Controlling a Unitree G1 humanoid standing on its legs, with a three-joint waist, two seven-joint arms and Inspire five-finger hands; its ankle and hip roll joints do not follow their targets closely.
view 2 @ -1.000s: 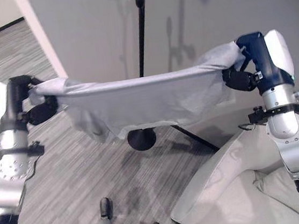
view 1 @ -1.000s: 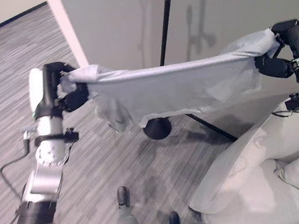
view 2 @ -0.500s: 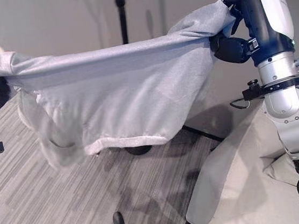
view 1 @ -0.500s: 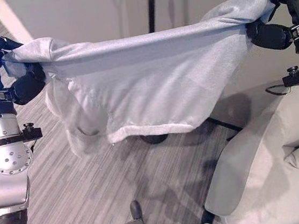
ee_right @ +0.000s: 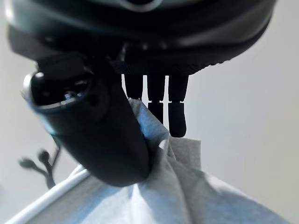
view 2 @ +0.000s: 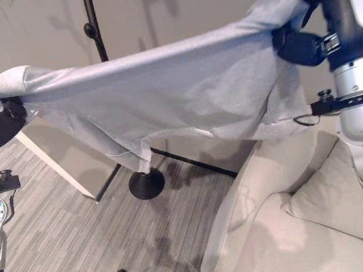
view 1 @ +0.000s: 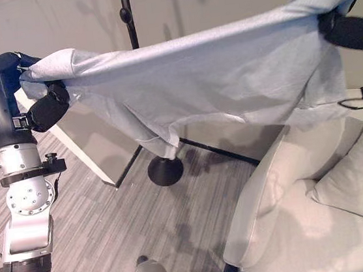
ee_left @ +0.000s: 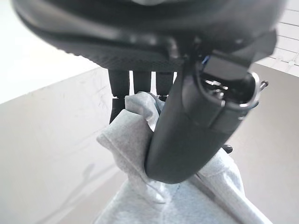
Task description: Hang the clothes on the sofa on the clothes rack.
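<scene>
Pale-grey, soft garment (view 1: 227, 72) sags beside the rack pole (view 1: 131, 23), light and floppy, best held at its edges where the left hand (view 1: 47, 108) and right hand (view 2: 302, 46) pinch it.

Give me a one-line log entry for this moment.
garment: stretched, airborne | left hand: pinching one end | right hand: pinching other end | rack pole: behind, bare

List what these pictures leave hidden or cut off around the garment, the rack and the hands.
- Clothes rack: its top is cut off by the upper edge in both eye views, and the grey garment covers the middle of its pole.
- Right hand: partly cut by the left eye view's right edge.
- Left hand: in its wrist view the thumb hides where the fingers meet the cloth.
</scene>
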